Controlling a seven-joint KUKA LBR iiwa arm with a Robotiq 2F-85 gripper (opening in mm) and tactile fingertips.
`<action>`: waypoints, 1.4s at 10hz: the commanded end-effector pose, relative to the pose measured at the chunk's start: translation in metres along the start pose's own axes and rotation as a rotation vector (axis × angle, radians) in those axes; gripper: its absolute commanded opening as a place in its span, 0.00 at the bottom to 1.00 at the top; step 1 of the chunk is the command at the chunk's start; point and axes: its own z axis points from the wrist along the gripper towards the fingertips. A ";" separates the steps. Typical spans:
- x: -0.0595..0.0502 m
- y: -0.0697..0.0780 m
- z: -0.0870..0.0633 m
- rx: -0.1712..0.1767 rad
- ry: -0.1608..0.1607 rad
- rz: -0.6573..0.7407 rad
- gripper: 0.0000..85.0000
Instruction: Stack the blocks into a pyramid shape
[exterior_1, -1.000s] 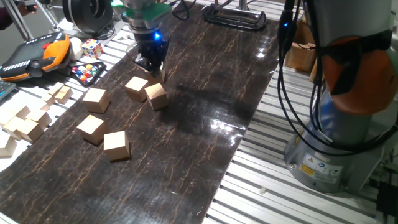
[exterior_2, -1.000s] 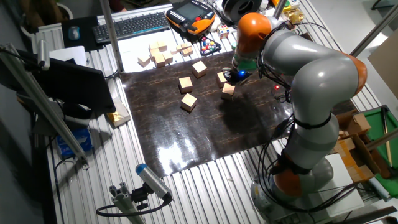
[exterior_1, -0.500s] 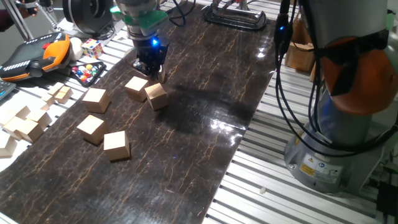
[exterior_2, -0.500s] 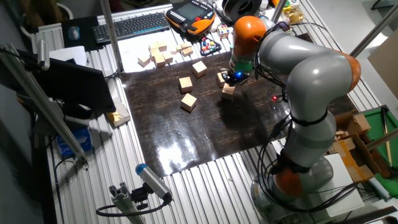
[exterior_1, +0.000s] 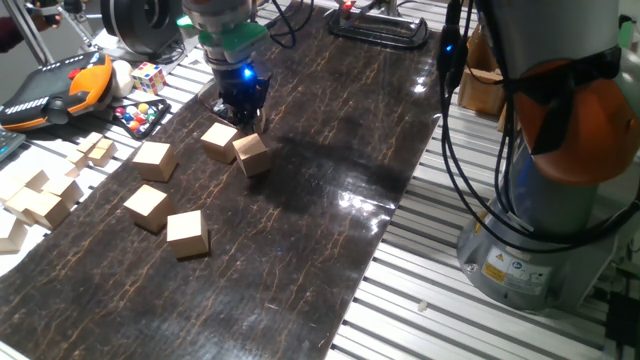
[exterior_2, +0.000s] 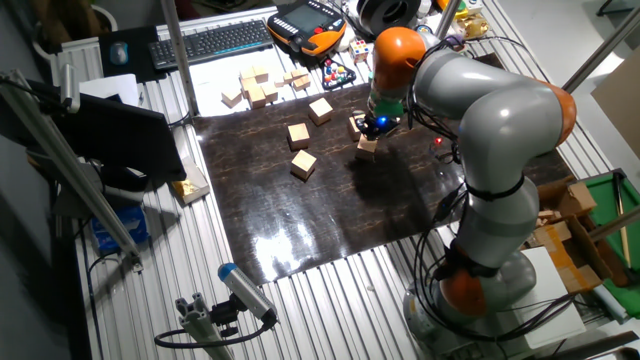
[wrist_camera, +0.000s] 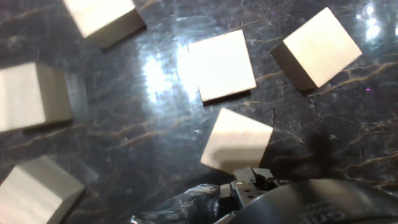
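Six blocks lie singly on the dark mat, none stacked: a touching pair just below the gripper, one block square to the mat and its neighbour turned at an angle, then four more spread apart, at and. Being cubes, they have no long axis; only their skew differs. The gripper hangs above the mat beside the pair, with a blue light on its body. The other fixed view shows the arm arching over the mat and a keyboard behind it. The hand view looks straight down on all six blocks but hides the fingertips, so I cannot tell how wide the jaws stand; they seem to hold nothing.
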 end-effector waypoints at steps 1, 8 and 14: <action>0.000 0.000 0.000 0.006 0.001 0.012 0.01; 0.003 0.001 0.002 0.004 -0.007 0.032 0.01; 0.003 0.001 0.002 0.021 0.005 0.089 0.01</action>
